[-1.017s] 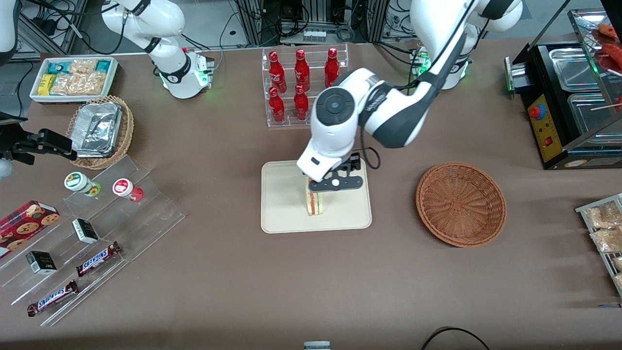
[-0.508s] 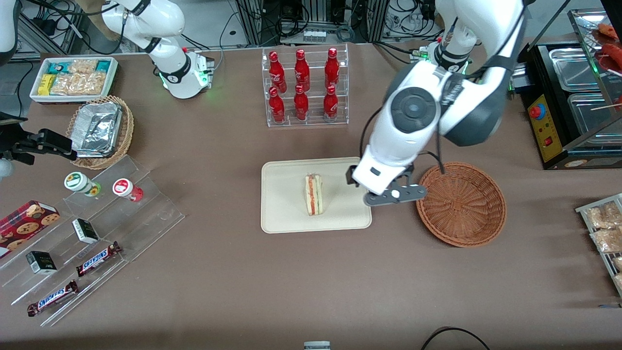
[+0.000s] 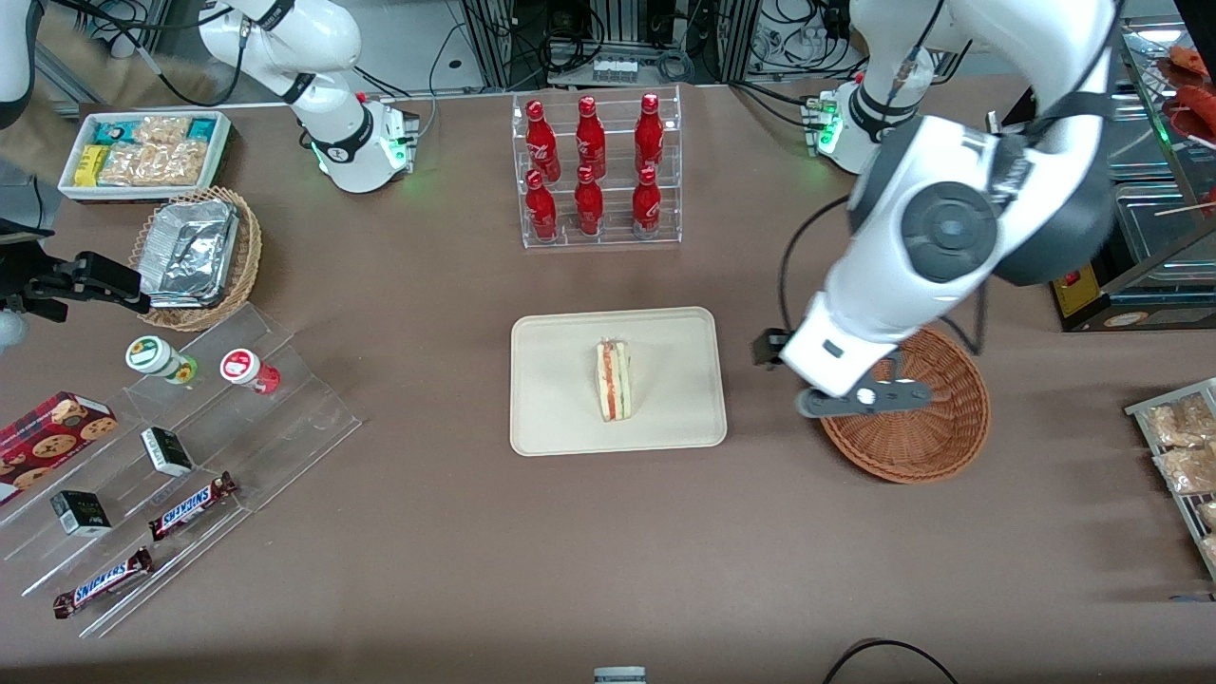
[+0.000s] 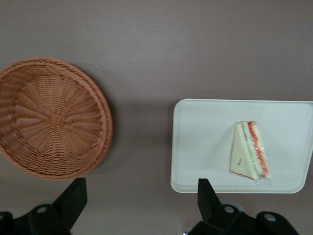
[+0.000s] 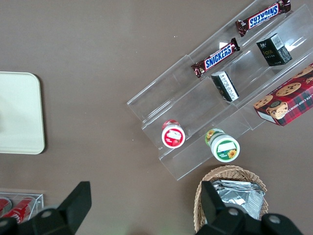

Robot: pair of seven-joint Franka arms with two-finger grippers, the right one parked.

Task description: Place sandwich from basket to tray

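Note:
The sandwich [image 3: 613, 381] stands on its edge in the middle of the cream tray [image 3: 560, 418], red and green filling showing. My gripper [image 3: 860, 399] is open and empty, raised above the table. It hangs over the rim of the reddish-brown basket [image 3: 912, 446] that is nearest the tray. The basket is empty. In the left wrist view the gripper [image 4: 139, 198] has its fingers wide apart over bare tablecloth, between the basket [image 4: 49, 117] and the tray [image 4: 200, 147], where the sandwich [image 4: 250, 156] lies. The tray's corner shows in the right wrist view [image 5: 17, 112].
A clear rack of red bottles [image 3: 591, 171] stands farther from the front camera than the tray. Toward the parked arm's end are a stepped acrylic shelf with snacks [image 3: 190, 446], a lighter wicker basket with foil trays [image 3: 195, 255] and a white snack bin [image 3: 142, 152]. Snack packets [image 3: 1183, 446] lie at the working arm's end.
My gripper rose, already open, from above the sandwich on the tray. It swung sideways from the tray to above the basket's rim. The sandwich stayed in place.

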